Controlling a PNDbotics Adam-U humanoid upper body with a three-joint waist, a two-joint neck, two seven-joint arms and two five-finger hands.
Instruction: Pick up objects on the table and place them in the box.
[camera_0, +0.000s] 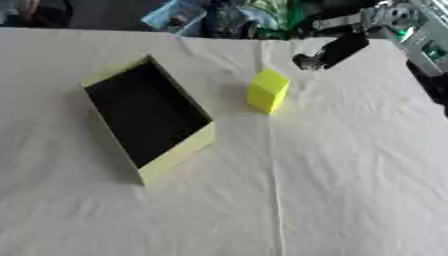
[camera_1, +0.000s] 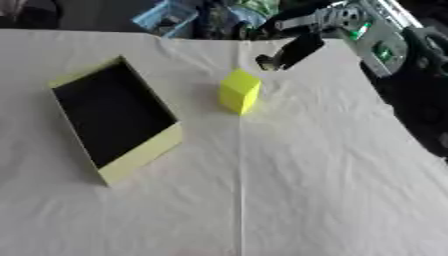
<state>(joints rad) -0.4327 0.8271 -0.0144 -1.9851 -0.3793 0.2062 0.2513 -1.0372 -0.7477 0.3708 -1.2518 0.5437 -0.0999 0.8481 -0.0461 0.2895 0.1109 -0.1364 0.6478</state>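
Note:
A yellow block (camera_0: 268, 90) stands on the white cloth near the middle, right of the box. The box (camera_0: 179, 151) is yellow with a black inside, lies open-topped on the left and holds nothing that I can see. My right hand (camera_0: 336, 50) comes in from the upper right, hanging above the cloth a little beyond and to the right of the block, apart from it. It shows as a long black shape with its fingers stretched toward the block, holding nothing. My left hand shows in neither view.
The white cloth (camera_0: 350, 175) covers the whole table, with a crease running down its middle. Clutter in blue and green (camera_0: 188, 15) lies past the far edge. My right arm's silver and black links (camera_1: 376, 35) fill the upper right corner.

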